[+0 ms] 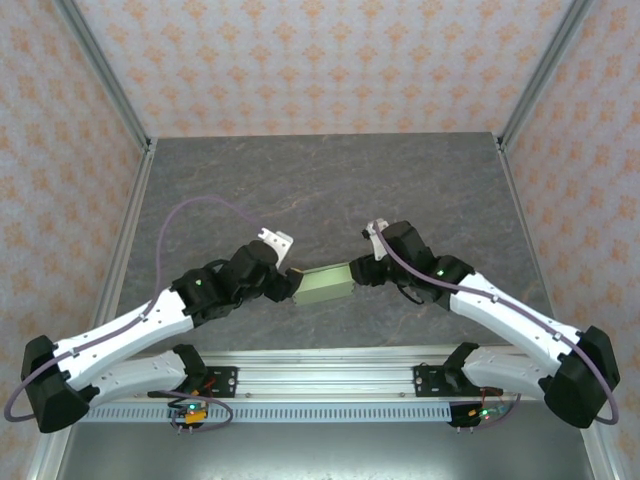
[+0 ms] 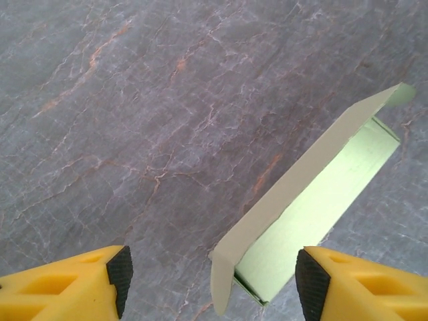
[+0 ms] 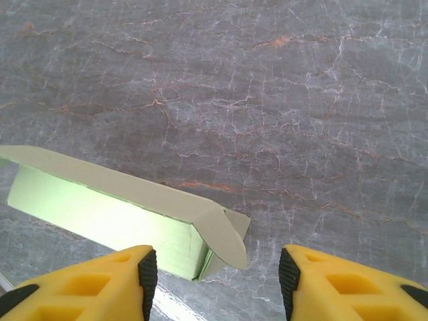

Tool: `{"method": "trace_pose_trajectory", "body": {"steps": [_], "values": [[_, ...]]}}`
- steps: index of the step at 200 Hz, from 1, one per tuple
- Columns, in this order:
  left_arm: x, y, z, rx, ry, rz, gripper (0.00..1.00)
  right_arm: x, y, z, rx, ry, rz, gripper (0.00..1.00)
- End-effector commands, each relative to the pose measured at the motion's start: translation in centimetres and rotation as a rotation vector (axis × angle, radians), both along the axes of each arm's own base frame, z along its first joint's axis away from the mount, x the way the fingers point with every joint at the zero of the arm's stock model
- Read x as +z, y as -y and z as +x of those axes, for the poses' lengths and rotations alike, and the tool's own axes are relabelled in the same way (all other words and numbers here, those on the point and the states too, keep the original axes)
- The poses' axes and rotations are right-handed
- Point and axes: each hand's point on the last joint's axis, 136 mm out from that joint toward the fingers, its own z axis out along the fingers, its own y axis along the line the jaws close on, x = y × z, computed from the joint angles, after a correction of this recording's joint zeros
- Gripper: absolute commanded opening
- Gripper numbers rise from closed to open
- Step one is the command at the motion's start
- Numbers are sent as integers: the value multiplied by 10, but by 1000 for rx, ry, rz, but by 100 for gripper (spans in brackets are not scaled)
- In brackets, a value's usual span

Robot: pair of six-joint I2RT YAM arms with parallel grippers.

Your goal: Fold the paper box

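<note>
Left claw [image 2: 210, 274] stands spread, one end of the box [image 2: 314, 194] below its fingers [image 2: 119, 267], unpinched. Right claw [image 3: 214, 274] is spread likewise above the other end. From above, the box lies near the worktop's [image 1: 330, 180] front edge, mid-width.

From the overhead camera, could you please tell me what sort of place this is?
Most likely a lab robot cell: a marble-patterned table boxed in by aluminium posts and patterned wall panels, with a left arm and a right arm bolted to a rail at its near edge.
</note>
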Motion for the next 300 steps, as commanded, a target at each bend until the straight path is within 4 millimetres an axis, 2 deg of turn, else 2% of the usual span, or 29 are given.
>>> {"method": "trace_pose_trajectory", "body": {"steps": [1,42,74,84,111,148,184,209,239,264,268,278,300], "values": [[-17,1,-4,24,-61,-14,63,-5,1,-4,70,37,-57,53],[-28,2,-4,60,-101,1,55,-17,-14,0,99,-32,-59,49],[-33,2,-7,76,-101,0,51,-12,-21,3,98,-32,-30,43],[-35,3,-6,79,-98,3,45,-9,-21,6,86,-24,-21,40],[-37,9,-5,67,-117,19,20,-2,-21,11,43,-22,-4,32],[-35,13,-3,67,-116,16,10,-2,-22,10,17,-47,25,24],[-34,11,-1,79,-108,24,8,0,-23,6,15,-47,33,22],[-33,8,1,92,-97,44,9,-3,-20,6,12,-43,13,33],[-34,6,2,93,-98,59,12,-9,-17,7,18,-45,-22,34],[-32,5,2,97,-93,63,20,-5,-20,8,19,-38,-5,29],[-32,5,2,97,-93,63,21,-12,-21,9,18,-53,-20,28],[-32,6,3,94,-90,66,24,-12,-21,11,9,-52,-22,25],[-31,2,5,107,-88,91,25,-11,-20,11,-6,-54,-20,18]]}}
